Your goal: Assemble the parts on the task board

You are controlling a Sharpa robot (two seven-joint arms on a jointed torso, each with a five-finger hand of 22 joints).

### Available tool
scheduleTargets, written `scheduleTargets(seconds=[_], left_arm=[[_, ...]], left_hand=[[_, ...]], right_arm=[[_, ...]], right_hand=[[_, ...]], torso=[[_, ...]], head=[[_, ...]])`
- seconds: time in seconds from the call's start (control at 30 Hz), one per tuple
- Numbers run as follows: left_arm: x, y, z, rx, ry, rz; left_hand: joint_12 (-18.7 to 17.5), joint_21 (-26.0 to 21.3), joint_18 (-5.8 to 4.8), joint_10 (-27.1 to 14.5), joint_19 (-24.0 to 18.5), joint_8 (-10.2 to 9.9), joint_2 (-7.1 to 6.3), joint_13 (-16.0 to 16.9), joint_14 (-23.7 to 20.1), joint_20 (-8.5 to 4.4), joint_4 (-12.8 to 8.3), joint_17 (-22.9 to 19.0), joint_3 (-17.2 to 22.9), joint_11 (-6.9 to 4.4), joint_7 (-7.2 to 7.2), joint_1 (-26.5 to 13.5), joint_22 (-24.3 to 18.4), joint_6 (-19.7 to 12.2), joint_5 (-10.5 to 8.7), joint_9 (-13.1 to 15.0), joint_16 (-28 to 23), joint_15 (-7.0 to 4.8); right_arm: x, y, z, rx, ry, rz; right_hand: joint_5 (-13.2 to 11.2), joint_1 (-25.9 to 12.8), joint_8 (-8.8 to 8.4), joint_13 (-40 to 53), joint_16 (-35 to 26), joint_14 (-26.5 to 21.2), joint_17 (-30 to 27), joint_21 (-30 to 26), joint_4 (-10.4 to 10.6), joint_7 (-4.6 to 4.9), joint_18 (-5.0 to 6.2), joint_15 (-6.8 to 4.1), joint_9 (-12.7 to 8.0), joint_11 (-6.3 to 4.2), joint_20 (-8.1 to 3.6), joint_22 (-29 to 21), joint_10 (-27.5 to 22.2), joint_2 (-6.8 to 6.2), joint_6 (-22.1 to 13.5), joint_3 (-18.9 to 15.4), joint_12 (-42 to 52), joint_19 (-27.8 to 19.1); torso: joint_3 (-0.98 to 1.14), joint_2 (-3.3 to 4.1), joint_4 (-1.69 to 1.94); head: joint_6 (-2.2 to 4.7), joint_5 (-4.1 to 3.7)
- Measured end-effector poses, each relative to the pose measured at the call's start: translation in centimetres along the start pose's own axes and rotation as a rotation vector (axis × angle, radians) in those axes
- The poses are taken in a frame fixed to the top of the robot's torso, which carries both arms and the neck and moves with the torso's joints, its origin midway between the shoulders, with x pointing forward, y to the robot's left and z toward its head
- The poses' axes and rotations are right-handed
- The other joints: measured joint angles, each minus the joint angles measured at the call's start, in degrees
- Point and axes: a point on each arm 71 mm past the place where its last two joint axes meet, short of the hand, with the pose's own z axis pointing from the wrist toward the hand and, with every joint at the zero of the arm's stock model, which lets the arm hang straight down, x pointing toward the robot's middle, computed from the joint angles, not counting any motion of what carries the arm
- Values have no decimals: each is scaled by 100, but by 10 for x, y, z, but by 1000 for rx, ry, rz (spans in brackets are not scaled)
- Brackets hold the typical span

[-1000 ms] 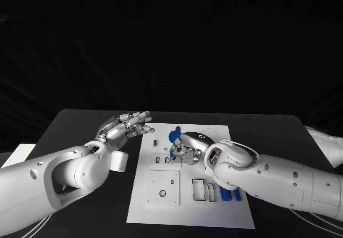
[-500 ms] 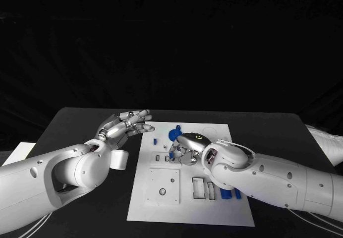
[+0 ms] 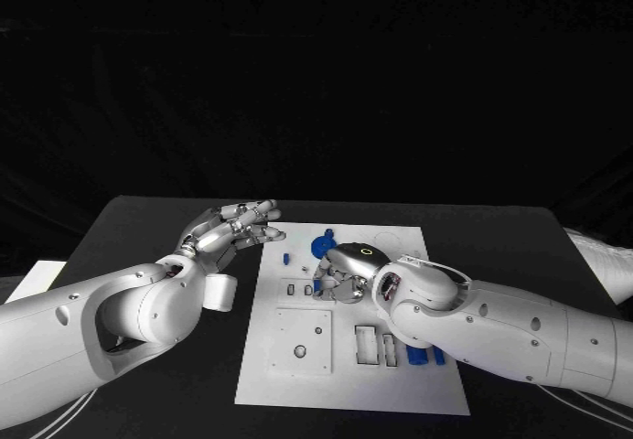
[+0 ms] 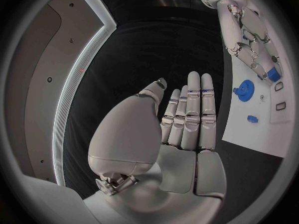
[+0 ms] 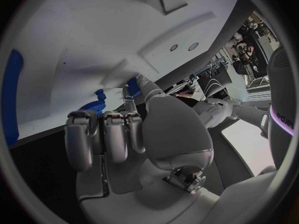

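The white task board (image 3: 346,389) lies mid-table. My right hand (image 3: 346,273) is curled down onto its middle, fingertips closed around a small blue part (image 3: 316,285), which also shows at those fingertips as the small blue part (image 4: 272,74) and small blue part (image 5: 132,87). A round blue gear (image 3: 321,245) stands just beyond that hand; the same gear (image 4: 244,90) has a small loose blue piece (image 4: 252,118) beside it. More blue parts (image 3: 420,357) lie by my right forearm. My left hand (image 3: 238,229) hovers off the board's far left corner, and this hand (image 4: 184,127) is flat and empty.
A square inset plate (image 3: 301,343) and narrow rectangular slots (image 3: 367,347) sit on the board's near half. A pale sheet (image 3: 29,282) lies at the table's left edge and a white object (image 3: 600,256) at its right edge.
My right hand has crept slightly left over the board's middle, covering more of the blue pieces under it. The left hand has barely moved.
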Motion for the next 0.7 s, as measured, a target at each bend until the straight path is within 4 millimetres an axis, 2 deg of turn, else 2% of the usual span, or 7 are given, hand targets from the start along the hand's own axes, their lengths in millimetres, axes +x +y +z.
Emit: scheduleTargets(seconds=[0.1, 0.17, 0.3, 0.4, 0.6, 0.7], left_arm=[[0, 0, 0, 0, 0, 0], [0, 0, 0, 0, 0, 0], [0, 0, 0, -1, 0, 0], [0, 0, 0, -1, 0, 0], [0, 0, 0, -1, 0, 0], [0, 0, 0, -1, 0, 0]], left_hand=[[0, 0, 0, 0, 0, 0, 0, 0, 0, 0, 0, 0, 0, 0, 0, 0, 0, 0, 0, 0, 0, 0], [0, 0, 0, 0, 0, 0, 0, 0, 0, 0, 0, 0, 0, 0, 0, 0, 0, 0, 0, 0, 0, 0], [0, 0, -1, 0, 0, 0, 0, 0, 0, 0, 0, 0, 0, 0, 0, 0, 0, 0, 0, 0, 0, 0], [0, 0, 0, 0, 0, 0, 0, 0, 0, 0, 0, -1, 0, 0, 0, 0, 0, 0, 0, 0, 0, 0], [0, 0, 0, 0, 0, 0, 0, 0, 0, 0, 0, -1, 0, 0, 0, 0, 0, 0, 0, 0, 0, 0], [0, 0, 0, 0, 0, 0, 0, 0, 0, 0, 0, 10, 0, 0, 0, 0, 0, 0, 0, 0, 0, 0]], right_arm=[[0, 0, 0, 2, 2, -8], [0, 1, -1, 2, 2, -12], [0, 1, -1, 2, 1, -19], [1, 1, -1, 3, 1, -23], [1, 1, -1, 4, -1, -27], [1, 1, -1, 6, -2, -28]], right_hand=[[19, -61, -87, 0, -26, 20, 0, 0, 16, 15, 0, 24, -35, 66, 0, 0, -16, -60, -22, 16, -123, 0], [71, -91, -107, 0, -26, 1, 0, 0, 23, 37, 0, 44, -49, 66, 0, 0, -16, -90, -103, 24, -166, 0], [72, -163, -107, 0, -26, 10, 0, 0, 54, 88, 0, 70, -78, 113, 43, -1, -11, -200, -172, 7, -244, 0], [72, -189, -106, 0, -25, -2, -1, 0, 70, 82, 0, 82, -87, 113, 43, -1, -11, -239, -209, -9, -255, 0], [9, -269, -131, 0, -25, -2, -1, -22, 110, 136, 1, 123, -137, 153, 84, -1, -12, -318, -388, -48, -299, 1], [-6, -354, -135, 0, -25, 18, -1, -22, 166, 164, 2, 143, -152, 194, 125, -2, -11, -404, -493, -105, -384, 1]], torso=[[0, 0, 0], [0, -1, 1], [-1, -1, 2], [0, -3, 3], [-3, -3, 1], [-3, -3, 1]], head=[[-4, 0], [-8, -1], [-14, -10], [-12, -12], [-4, -13], [0, -13]])
